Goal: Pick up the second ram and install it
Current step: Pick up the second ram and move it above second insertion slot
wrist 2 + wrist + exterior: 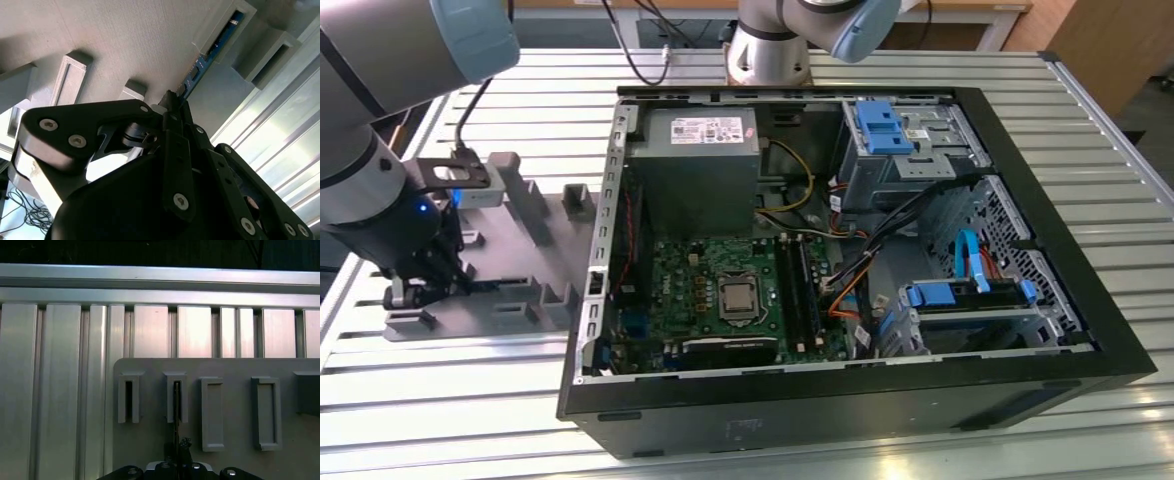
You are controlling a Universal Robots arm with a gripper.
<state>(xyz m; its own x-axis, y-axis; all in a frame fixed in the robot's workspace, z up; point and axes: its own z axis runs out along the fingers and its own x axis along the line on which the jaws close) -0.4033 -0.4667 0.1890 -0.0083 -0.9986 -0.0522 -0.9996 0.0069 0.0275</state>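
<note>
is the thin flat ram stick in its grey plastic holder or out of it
In: the second ram stands on edge, its far end inside a grey plastic holder block, the gripper at its near end.

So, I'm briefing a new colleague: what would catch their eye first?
The open computer case in the centre, green motherboard exposed. At the exterior view's left, the arm reaches down to a grey holder, where the gripper sits at the second ram standing in a slot.
</note>
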